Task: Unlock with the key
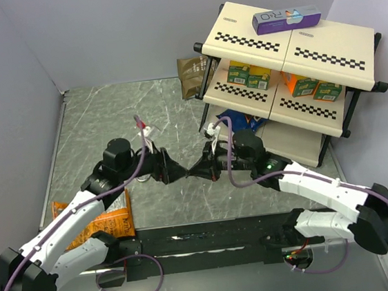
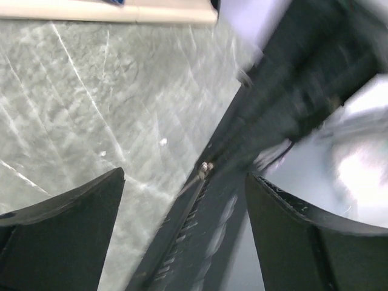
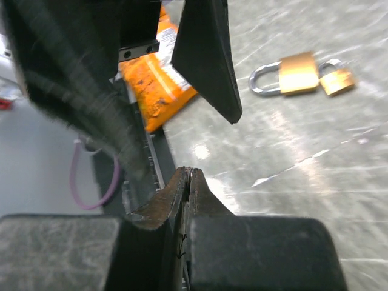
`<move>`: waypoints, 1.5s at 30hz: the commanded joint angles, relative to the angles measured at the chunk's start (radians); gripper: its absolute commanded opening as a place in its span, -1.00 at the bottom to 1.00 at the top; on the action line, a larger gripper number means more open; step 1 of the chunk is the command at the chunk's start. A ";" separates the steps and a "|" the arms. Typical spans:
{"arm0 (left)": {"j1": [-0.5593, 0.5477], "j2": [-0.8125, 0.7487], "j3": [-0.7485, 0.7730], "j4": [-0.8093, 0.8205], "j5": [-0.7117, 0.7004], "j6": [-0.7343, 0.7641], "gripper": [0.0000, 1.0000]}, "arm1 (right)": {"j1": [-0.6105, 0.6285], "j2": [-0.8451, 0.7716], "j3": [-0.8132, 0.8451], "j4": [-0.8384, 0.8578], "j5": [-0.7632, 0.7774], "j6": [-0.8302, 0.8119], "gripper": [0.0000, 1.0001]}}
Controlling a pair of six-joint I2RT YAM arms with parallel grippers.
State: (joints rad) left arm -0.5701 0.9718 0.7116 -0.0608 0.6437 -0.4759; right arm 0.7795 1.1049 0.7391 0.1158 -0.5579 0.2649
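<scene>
**Two arms meet tip to tip over grey marbled desk**

The left pincer (image 1: 174,170) and the right pincer (image 1: 195,170) face each other at the centre of the overhead frame, their tips nearly touching above the desk (image 1: 122,118). The left wrist view shows the left pincer released, its two dark fingers (image 2: 66,224) spread wide at the lower corners. Between them, at mid-frame, a small silvery piece that appears to be the key (image 2: 206,166) sits at the tip of the blurred dark right pincer. In the right wrist view that pincer is clenched, its fingers (image 3: 206,206) pressed together at the lower centre, and the key itself cannot be made out there. At the upper right of that view, a larger brass padlock (image 3: 297,73) with a silver shackle lies flat on the desk, touching a smaller brass padlock (image 3: 337,80). An orange snack bag (image 1: 111,220) lies at the lower left of the overhead frame, and a checker-trimmed shelf (image 1: 287,45) of boxes fills the upper right.
</scene>
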 commanded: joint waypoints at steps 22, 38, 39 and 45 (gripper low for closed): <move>-0.036 0.079 -0.143 0.426 -0.055 -0.989 0.48 | 0.440 -0.232 -0.110 0.148 0.874 -0.524 -1.00; -0.080 0.113 -0.052 0.260 -0.033 -0.899 0.04 | 0.573 -0.116 -0.112 0.254 1.093 -0.719 -1.00; -0.080 0.114 -0.054 0.259 -0.030 -0.899 -0.02 | 0.576 -0.112 -0.112 0.254 1.096 -0.730 -1.00; -0.080 0.120 -0.028 0.210 -0.032 -0.859 -0.18 | 0.589 -0.088 -0.095 0.222 1.093 -0.766 -1.00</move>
State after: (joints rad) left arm -0.6453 1.1023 0.6308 0.2070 0.5896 -1.3697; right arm 1.3571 1.0115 0.6266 0.2993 0.4980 -0.4465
